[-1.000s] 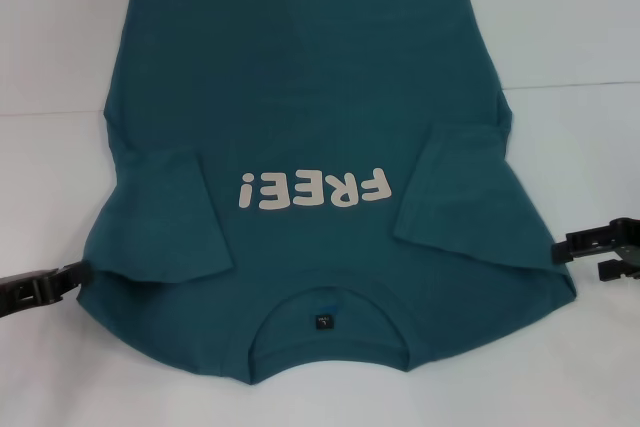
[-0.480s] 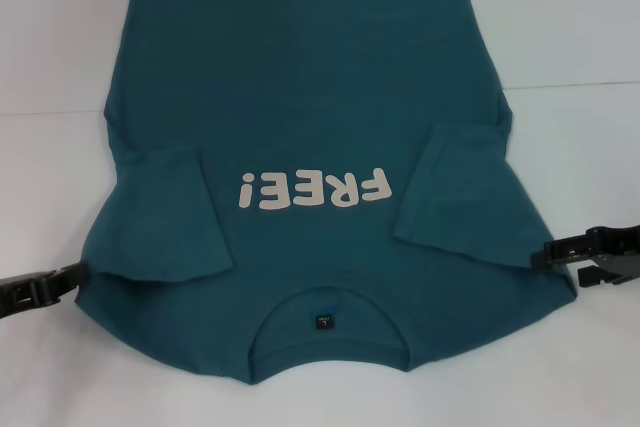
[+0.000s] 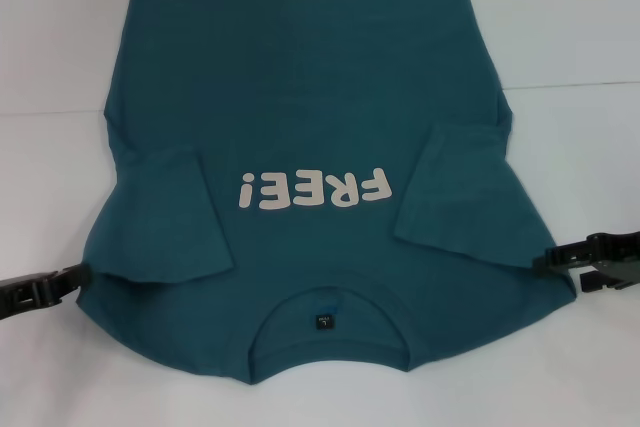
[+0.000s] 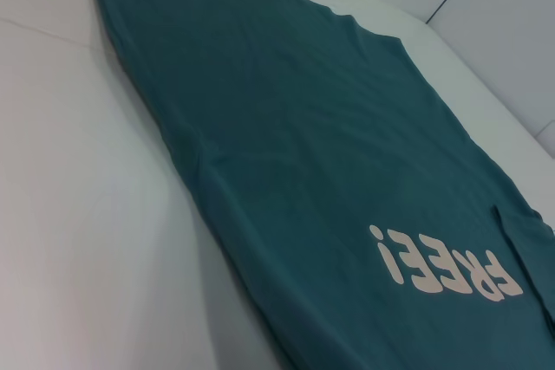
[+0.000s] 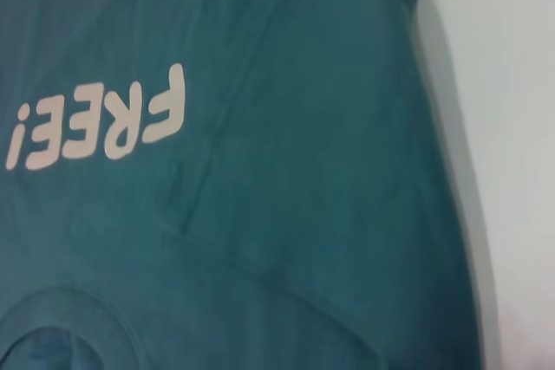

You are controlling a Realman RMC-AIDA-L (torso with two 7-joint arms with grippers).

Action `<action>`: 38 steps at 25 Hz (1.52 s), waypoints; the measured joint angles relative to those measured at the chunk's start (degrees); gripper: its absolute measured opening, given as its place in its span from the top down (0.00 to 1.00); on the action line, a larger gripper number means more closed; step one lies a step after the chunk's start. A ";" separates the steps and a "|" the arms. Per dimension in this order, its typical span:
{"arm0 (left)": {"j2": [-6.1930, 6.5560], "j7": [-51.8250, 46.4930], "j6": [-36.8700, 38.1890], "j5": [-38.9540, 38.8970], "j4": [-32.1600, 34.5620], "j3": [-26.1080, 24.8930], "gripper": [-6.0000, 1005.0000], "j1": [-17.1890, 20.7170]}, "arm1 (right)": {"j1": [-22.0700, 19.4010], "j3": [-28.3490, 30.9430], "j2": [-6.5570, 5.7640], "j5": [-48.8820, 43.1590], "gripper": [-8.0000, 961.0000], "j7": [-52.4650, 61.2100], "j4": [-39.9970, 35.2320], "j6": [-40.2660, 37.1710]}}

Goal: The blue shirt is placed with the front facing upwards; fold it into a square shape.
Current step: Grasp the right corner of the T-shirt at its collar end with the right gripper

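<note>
The blue shirt [image 3: 300, 97] lies flat on the white table [image 3: 580, 37], front up. Its white "FREE!" lettering [image 3: 312, 190] reads upside down, and its collar [image 3: 325, 299] with a dark tag [image 3: 322, 321] lies nearest me. Both short sleeves are folded inward over the chest. My left gripper [image 3: 78, 273] lies low at the shirt's left shoulder edge. My right gripper [image 3: 545, 257] lies low at the right shoulder edge, its tip over the cloth. The shirt also shows in the left wrist view [image 4: 303, 145] and in the right wrist view [image 5: 329, 127].
A seam in the white table surface [image 3: 575, 84] runs across behind the shirt's middle. White table shows to the left [image 3: 50, 177] and right of the shirt.
My right gripper has moved left and slightly down, from off the shirt to its right shoulder edge. The left gripper and the shirt have not moved.
</note>
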 joint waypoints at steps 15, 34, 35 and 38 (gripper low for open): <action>0.00 0.78 -0.27 -0.34 0.40 -0.26 0.99 -0.09 | 0.77 -0.98 0.97 0.05 0.08 0.20 1.70 1.35; 0.09 0.78 -0.54 -0.45 0.38 -0.33 0.99 -0.14 | 0.29 -0.83 1.77 0.62 0.74 -3.53 0.78 2.11; 0.09 0.78 -0.52 -0.45 0.38 -0.37 0.99 -0.13 | 0.26 -0.86 1.77 0.60 0.78 -3.53 0.74 2.11; 0.15 0.78 -0.29 -0.45 0.38 -0.47 0.99 -0.13 | 0.14 -0.89 1.55 0.56 0.87 -3.53 0.67 2.09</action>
